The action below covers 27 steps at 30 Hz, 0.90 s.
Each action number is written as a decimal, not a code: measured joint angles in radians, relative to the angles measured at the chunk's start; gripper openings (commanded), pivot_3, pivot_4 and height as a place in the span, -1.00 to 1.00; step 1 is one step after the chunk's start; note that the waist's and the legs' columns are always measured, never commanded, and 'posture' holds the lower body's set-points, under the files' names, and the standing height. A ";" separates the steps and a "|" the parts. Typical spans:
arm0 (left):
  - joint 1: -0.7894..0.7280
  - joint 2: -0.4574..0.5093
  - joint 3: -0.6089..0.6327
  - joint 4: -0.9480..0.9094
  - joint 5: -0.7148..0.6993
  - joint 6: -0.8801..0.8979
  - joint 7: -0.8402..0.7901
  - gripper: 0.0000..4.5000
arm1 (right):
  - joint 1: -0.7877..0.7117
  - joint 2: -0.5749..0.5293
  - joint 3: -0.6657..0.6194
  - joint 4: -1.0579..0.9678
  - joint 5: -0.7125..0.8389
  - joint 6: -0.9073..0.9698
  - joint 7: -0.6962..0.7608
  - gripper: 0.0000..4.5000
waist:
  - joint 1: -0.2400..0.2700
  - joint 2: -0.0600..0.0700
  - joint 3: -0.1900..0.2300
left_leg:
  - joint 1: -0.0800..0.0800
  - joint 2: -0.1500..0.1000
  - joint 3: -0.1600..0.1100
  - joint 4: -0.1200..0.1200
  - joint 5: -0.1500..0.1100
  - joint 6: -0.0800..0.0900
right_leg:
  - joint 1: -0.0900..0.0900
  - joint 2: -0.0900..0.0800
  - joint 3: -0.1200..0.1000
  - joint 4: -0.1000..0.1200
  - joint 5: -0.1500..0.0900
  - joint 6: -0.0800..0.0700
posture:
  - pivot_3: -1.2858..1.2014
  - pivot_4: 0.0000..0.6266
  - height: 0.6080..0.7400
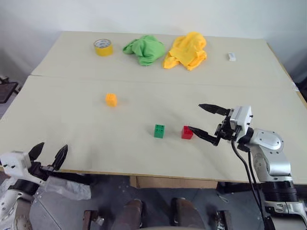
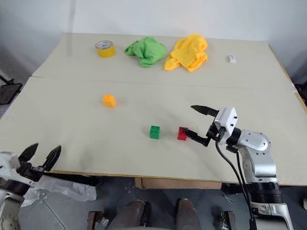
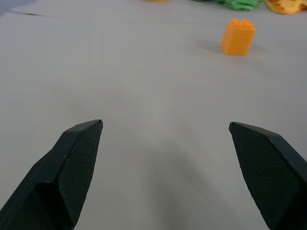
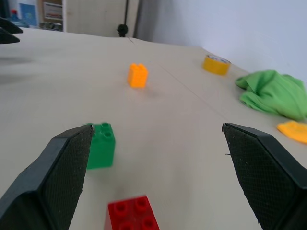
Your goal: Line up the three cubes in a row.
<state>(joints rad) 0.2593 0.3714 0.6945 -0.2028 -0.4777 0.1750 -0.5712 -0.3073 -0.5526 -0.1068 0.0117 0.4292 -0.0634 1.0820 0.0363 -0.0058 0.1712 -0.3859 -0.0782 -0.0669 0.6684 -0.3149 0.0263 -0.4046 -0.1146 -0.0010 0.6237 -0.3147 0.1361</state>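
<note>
while the pale matte surface [image 1: 72,110] spans nearly the whole frame, with a seam running across its upper part, the right tool [image 1: 207,122] hangs at centre right with its two black, cross-hatched fingers spread wide and gripping nothing; its lower fingertip sits just beside the red brick [image 1: 187,132], on the brick's right. the left tool [image 1: 49,154] sits at the lower left, at the surface's near edge, likewise released and empty, well apart from all three bricks. along the top of the frame lie a crumpled yellow cloth [image 1: 186,51] and a crumpled green cloth [image 1: 145,49], both soft and folded, with a yellow tape roll [image 1: 103,47] to their left. the green brick [image 1: 159,131] stands just left of the red one, near but not touching, both glossy plastic with round studs on top. the orange-yellow brick [image 1: 111,99], also studded, stands alone up and left of centre, well apart from the other two.
</note>
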 measured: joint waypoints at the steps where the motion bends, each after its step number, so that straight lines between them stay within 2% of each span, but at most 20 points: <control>1: -0.004 0.001 -0.001 -0.005 -0.003 0.000 0.003 0.99 | 0.001 0.000 0.000 0.000 0.000 0.000 0.003 1.00 | 0.001 0.000 0.000 | 0.001 0.000 0.000 0.000 0.000 0.000 | 0.001 0.000 0.000 0.000 0.000 0.000 | 0.03 -0.52 1.00; 4: -0.079 0.031 -0.075 -0.030 -0.009 0.048 0.023 0.99 | 0.013 -0.013 -0.001 -0.001 0.001 0.000 0.019 1.00 | 0.000 0.000 0.000 | 0.002 0.000 0.000 0.000 0.000 0.000 | 0.002 0.000 0.000 0.001 0.000 0.000 | 0.03 -0.52 1.00; 9: -0.334 0.037 -0.237 -0.028 0.031 0.186 0.169 0.99 | 0.031 -0.031 0.012 -0.028 0.013 0.046 0.038 1.00 | -0.012 0.000 0.000 | 0.002 0.000 0.000 -0.001 0.000 -0.001 | 0.000 0.001 0.000 0.005 0.000 0.000 | 0.03 -0.52 1.00; 12: -0.492 0.015 -0.329 0.039 0.094 0.262 0.285 0.99 | 0.050 -0.034 0.017 -0.047 0.013 0.068 0.034 1.00 | -0.020 0.000 0.000 | 0.001 0.001 0.003 -0.001 0.000 -0.001 | -0.003 0.003 -0.003 0.006 0.000 0.000 | 0.03 -0.52 1.00; 14: -0.546 -0.001 -0.373 0.080 0.128 0.282 0.325 0.99 | 0.053 -0.034 0.017 -0.053 0.013 0.072 0.029 1.00 | -0.028 0.000 -0.001 | 0.001 0.001 0.005 -0.002 0.000 -0.001 | -0.003 0.003 -0.004 0.007 0.000 0.000 | 0.03 -0.52 1.00; 17: -0.666 -0.007 -0.467 0.243 0.227 0.245 0.369 0.99 | 0.061 -0.035 0.018 -0.075 0.015 0.096 0.016 1.00 | -0.026 0.000 0.000 | 0.001 0.001 0.005 -0.001 0.000 -0.001 | -0.004 0.004 -0.006 0.006 0.000 0.000 | 0.03 -0.52 1.00; 21: -0.855 -0.025 -0.498 0.501 0.320 0.174 0.468 0.99 | 0.062 -0.035 0.022 -0.115 0.023 0.132 0.011 1.00 | -0.021 0.000 0.000 | 0.000 0.001 0.005 -0.001 0.000 -0.001 | -0.004 0.005 -0.006 0.006 0.000 0.000 | 0.03 -0.52 1.00; 23: -0.892 -0.035 -0.508 0.558 0.333 0.146 0.469 0.99 | 0.063 -0.035 0.021 -0.119 0.023 0.136 0.005 1.00 | -0.020 0.000 0.000 | 0.000 0.000 0.005 -0.001 0.000 -0.001 | -0.004 0.004 -0.007 0.006 0.000 0.000 | 0.03 -0.52 1.00; 27: -0.922 -0.074 -0.518 0.659 0.333 0.137 0.455 0.60 | 0.062 -0.035 0.021 -0.126 0.022 0.148 -0.013 1.00 | -0.016 0.000 0.000 | -0.001 0.000 0.005 -0.001 0.000 -0.001 | -0.005 0.004 -0.008 0.006 0.000 0.000 | 0.03 -0.52 1.00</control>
<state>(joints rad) -0.6630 0.2976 0.1760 0.4565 -0.1449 0.3120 -0.1164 -0.2456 -0.5878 -0.0853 -0.1144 0.4512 0.0843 1.0688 0.0202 -0.0060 0.1708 -0.3867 -0.0780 -0.0624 0.6674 -0.3146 0.0253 -0.4096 -0.1108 -0.0091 0.6294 -0.3142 0.1366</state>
